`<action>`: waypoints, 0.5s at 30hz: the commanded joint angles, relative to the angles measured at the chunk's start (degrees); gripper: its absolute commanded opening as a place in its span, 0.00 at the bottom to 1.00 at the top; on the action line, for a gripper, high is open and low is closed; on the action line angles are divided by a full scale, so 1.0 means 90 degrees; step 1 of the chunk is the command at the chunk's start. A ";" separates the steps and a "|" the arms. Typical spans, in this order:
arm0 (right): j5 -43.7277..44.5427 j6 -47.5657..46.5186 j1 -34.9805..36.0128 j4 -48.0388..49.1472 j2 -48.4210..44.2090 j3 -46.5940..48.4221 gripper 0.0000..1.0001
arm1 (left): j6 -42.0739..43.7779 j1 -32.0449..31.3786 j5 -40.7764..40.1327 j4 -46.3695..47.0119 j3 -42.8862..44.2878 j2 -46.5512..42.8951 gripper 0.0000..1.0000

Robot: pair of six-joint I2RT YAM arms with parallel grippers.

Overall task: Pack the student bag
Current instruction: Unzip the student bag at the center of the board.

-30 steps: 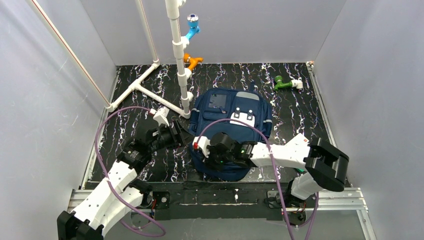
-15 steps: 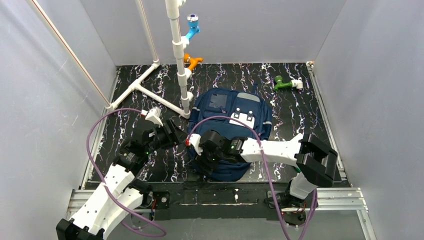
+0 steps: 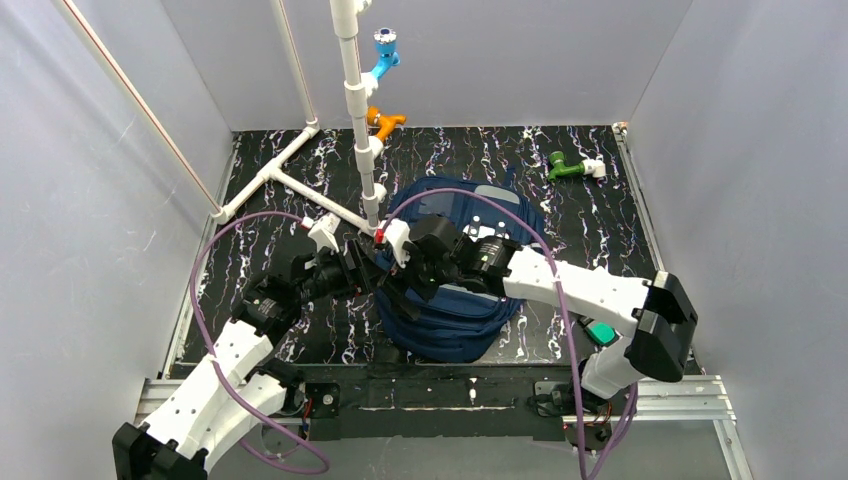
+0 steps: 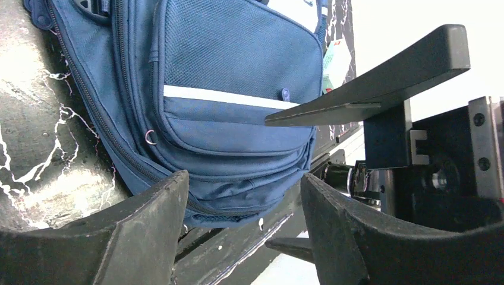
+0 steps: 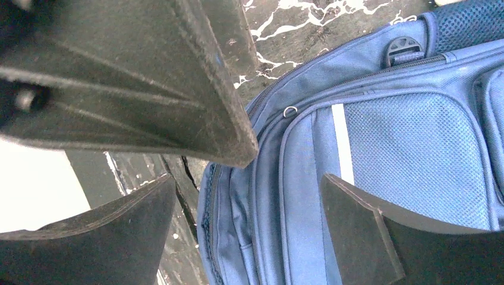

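The student bag (image 3: 455, 322), a navy-blue backpack with a thin grey stripe (image 4: 220, 96), lies flat on the black marbled table. Both grippers meet at its left side. My left gripper (image 3: 366, 272) is open, and the bag's zipped near edge (image 4: 238, 208) lies just beyond its fingertips. Over the same edge my right gripper (image 3: 397, 278) stands open wide, with the bag's side seam (image 5: 238, 225) below and between its fingers but not pinched. Each wrist view shows the other gripper's black finger (image 4: 380, 83) (image 5: 148, 77) close by. The bag's zips look shut.
A white pipe frame (image 3: 352, 100) stands just left of the bag's far corner, with blue (image 3: 385, 50) and orange (image 3: 385, 122) fittings on it. A green fitting (image 3: 570, 168) lies at the far right. The table's near rail (image 3: 430, 388) runs just in front of the bag.
My right gripper has gone from shut to wide open and has moved away from me along the bag's left edge. The left gripper shifted slightly and stays open.
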 commanded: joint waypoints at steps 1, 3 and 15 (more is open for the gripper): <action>0.0065 0.0164 -0.0168 -0.0223 -0.0461 0.0227 0.98 | 0.0010 -0.0012 0.0345 0.0153 0.0068 -0.0080 0.68; 0.0541 0.0205 -0.0341 -0.0202 -0.0643 0.0114 0.98 | 0.0024 -0.0012 0.0345 0.0161 0.0027 -0.0137 0.68; 0.0140 0.1449 -0.3829 -0.1023 -0.1629 -0.1075 0.98 | -0.0018 -0.0012 0.0373 0.0124 -0.0168 -0.0312 0.69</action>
